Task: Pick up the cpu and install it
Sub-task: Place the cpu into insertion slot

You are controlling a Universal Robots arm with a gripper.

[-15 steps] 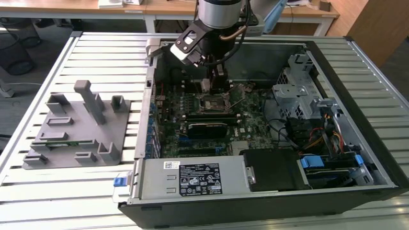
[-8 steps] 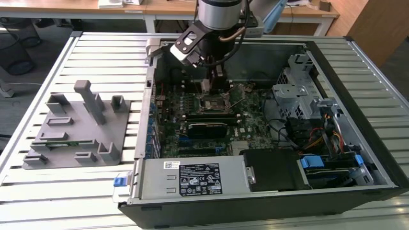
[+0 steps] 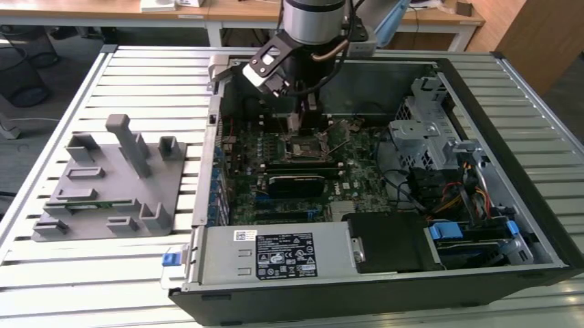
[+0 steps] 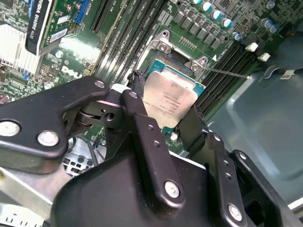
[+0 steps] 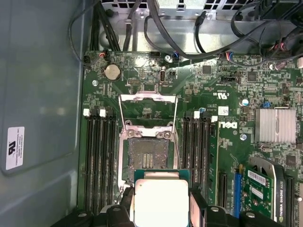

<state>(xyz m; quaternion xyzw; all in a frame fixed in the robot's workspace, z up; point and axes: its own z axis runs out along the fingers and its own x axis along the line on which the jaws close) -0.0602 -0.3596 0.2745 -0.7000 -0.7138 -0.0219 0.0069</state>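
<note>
Pincer (image 4: 166, 100) w/ cpu (image 4: 173, 96) clamped; first wrist view: socket (image 5: 148, 160) open

cpu (image 5: 161, 203) cut by frame edge; socket (image 5: 149, 161) partly covered.

A lab: opened computer case (image 3: 365, 304) on slatted metal bench (image 3: 146, 68), desks (image 3: 91, 8) behind.
</note>
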